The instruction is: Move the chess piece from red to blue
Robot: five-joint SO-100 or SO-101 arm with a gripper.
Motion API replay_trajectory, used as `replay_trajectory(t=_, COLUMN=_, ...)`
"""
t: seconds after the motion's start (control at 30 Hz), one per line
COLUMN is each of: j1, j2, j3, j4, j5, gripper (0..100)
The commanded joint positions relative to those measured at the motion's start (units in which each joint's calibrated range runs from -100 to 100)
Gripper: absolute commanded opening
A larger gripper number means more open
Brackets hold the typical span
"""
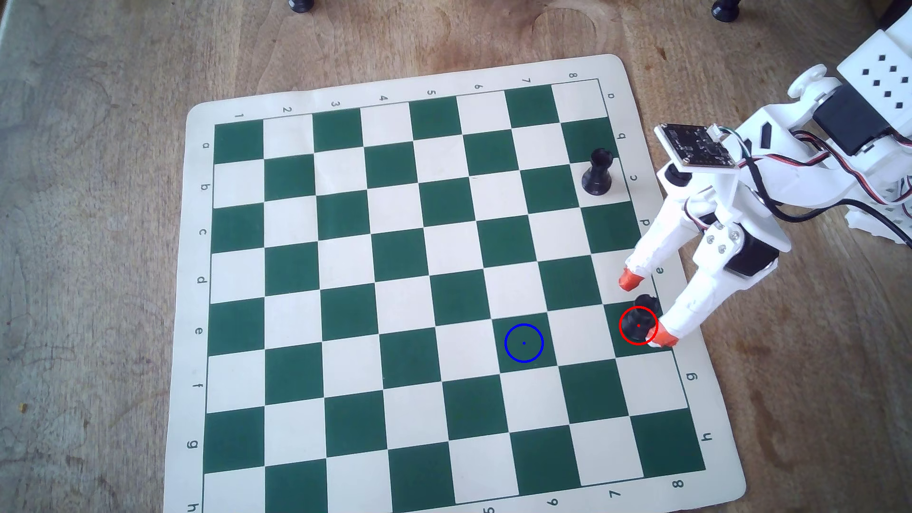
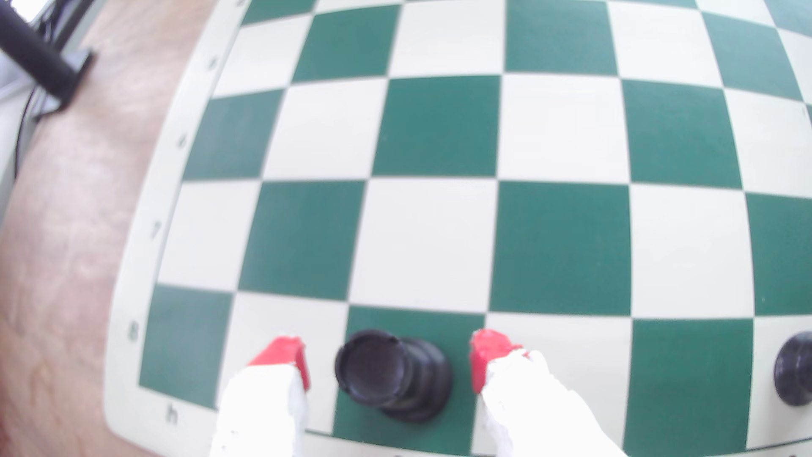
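The chess piece (image 1: 639, 319), a small black rook, stands upright on a green square at the board's right edge, inside the red circle (image 1: 621, 329). The wrist view shows it (image 2: 393, 375) between my two red-tipped fingers with a gap on each side. My white gripper (image 1: 649, 310) is open and straddles the piece; its midpoint in the wrist view (image 2: 390, 364) lies over the rook. The blue circle (image 1: 524, 343) marks an empty green square two squares to the left in the overhead view. The square shows in the wrist view too.
A twin black rook (image 1: 597, 172) stands on a white square near the board's upper right corner; it shows at the wrist view's right edge (image 2: 795, 373). The green-and-cream mat (image 1: 316, 315) lies on a wooden table. Two black feet (image 1: 301, 5) stand at the top.
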Motion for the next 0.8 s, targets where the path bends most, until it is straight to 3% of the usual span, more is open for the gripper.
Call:
replay_trajectory(t=0.0, j1=-0.7, j2=-1.1, j3=-5.4, j4=0.4, j5=0.0, gripper=19)
replay_trajectory(t=0.27, j1=-2.2, j2=-1.9, j3=-6.6, j4=3.1, j5=0.2, gripper=17)
replay_trajectory(t=0.53, j1=-2.1, j2=-2.5, j3=-6.7, j4=5.0, j5=0.2, gripper=1)
replay_trajectory(t=0.77, j1=-1.7, j2=-3.6, j3=-6.9, j4=6.8, j5=0.2, gripper=0)
